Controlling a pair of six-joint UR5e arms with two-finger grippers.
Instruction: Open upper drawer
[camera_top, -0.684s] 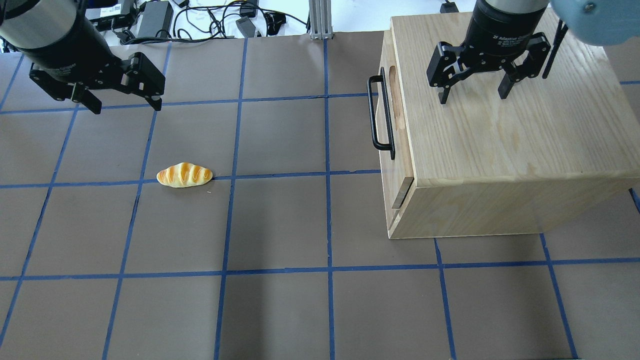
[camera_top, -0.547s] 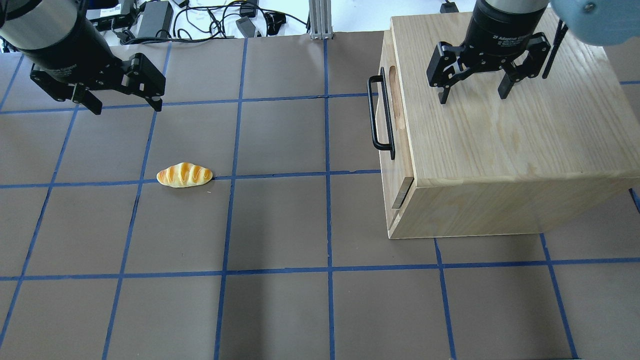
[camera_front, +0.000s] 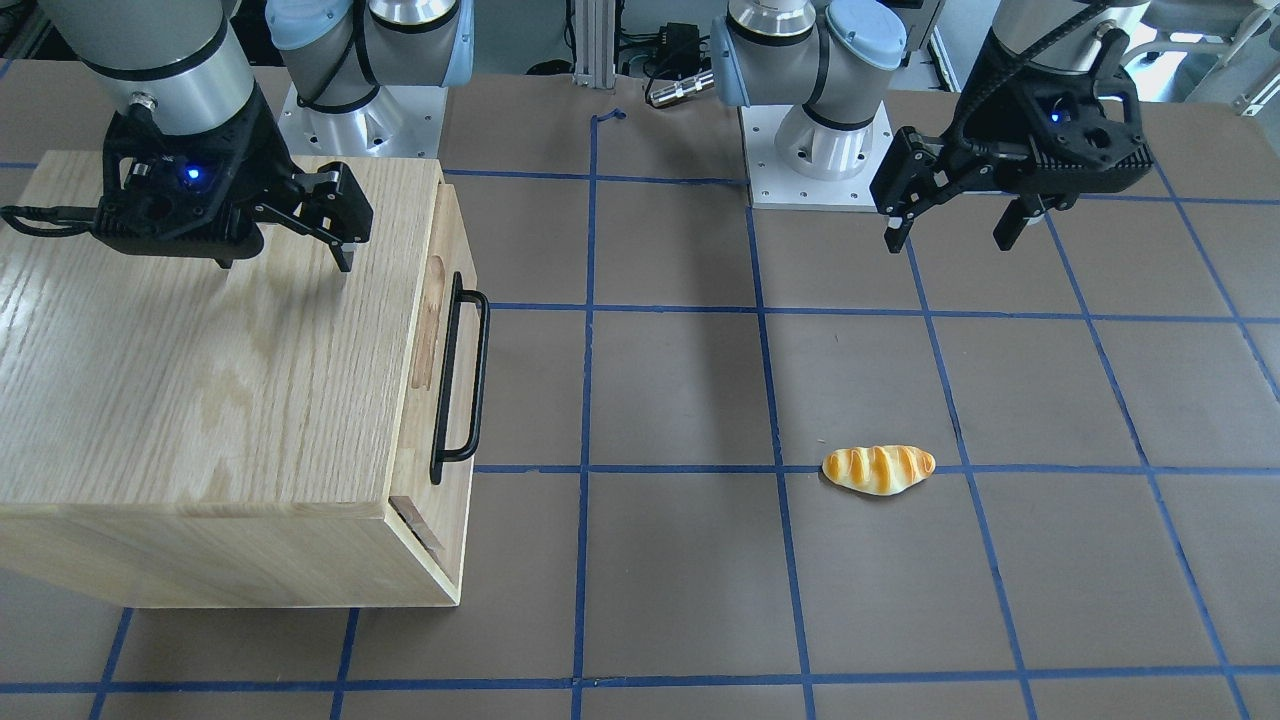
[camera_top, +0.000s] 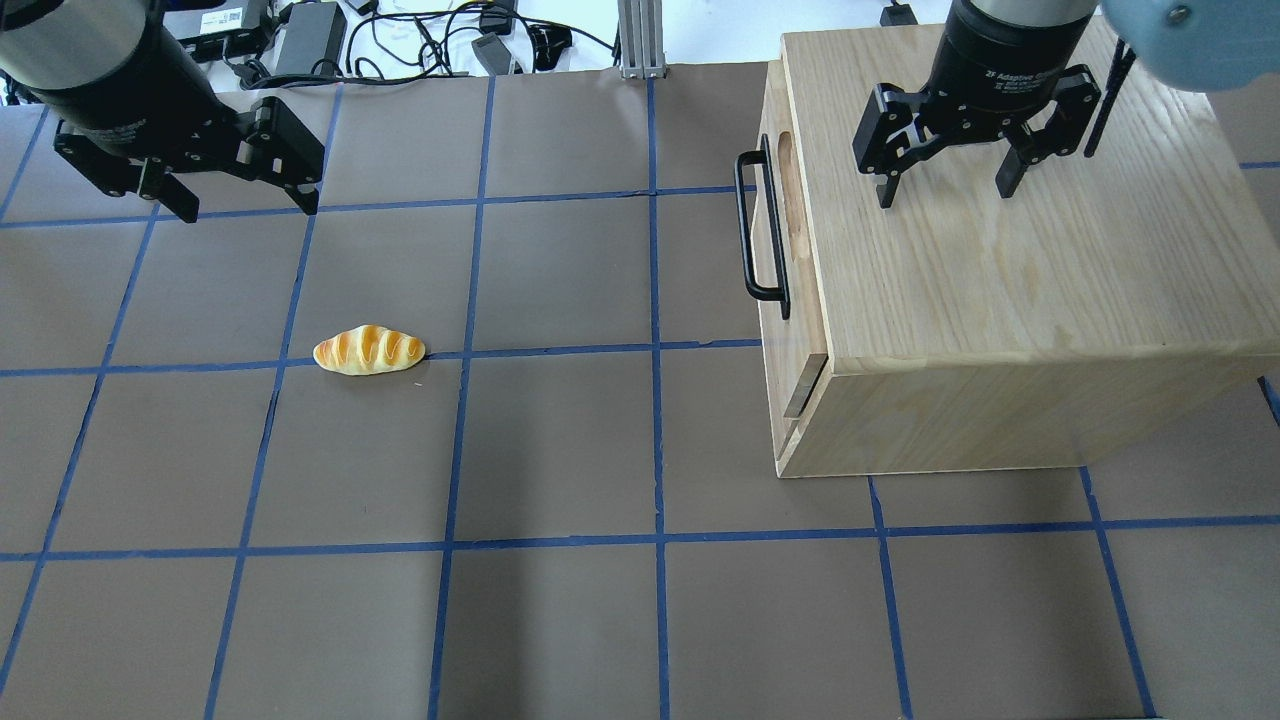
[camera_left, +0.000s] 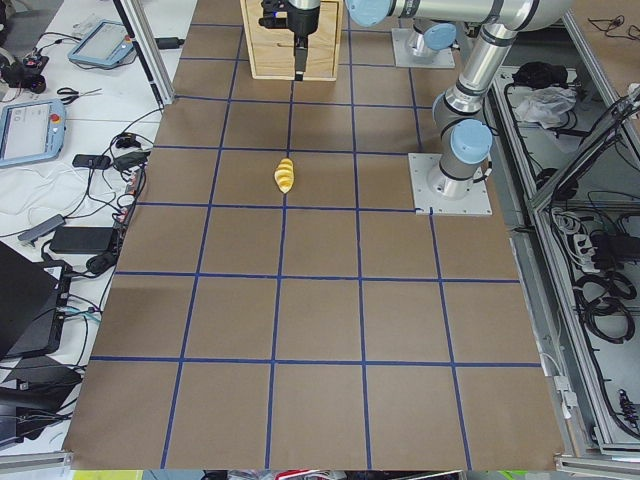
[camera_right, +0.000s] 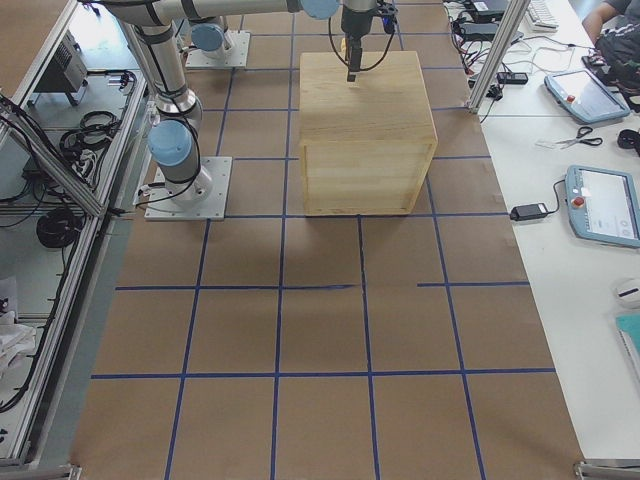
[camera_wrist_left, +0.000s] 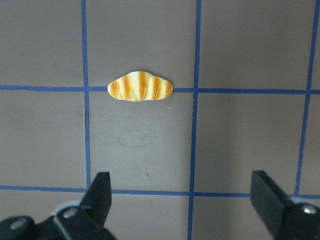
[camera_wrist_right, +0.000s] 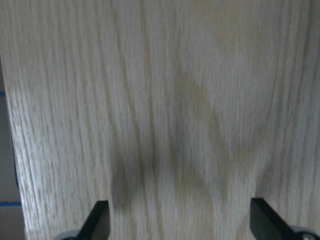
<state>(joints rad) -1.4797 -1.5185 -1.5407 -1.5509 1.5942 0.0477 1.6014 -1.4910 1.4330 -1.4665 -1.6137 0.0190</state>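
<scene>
Right pincer (camera_top: 945, 195), left pincer (camera_top: 249, 211) both agape; light-oak upper drawer (camera_top: 800, 290), black bar handle (camera_top: 742, 225), oval cut-out (camera_top: 787, 190).

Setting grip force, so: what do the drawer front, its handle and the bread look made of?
Drawer: light wood, oak-like grain, matte. Handle: thin black bar, probably painted metal. Bread: glossy, even orange stripes; likely a plastic or foam replica.

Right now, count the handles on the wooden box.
1: the black handle on the upper drawer, on the box face toward the bread. Faces hidden from these views could carry more.
</scene>
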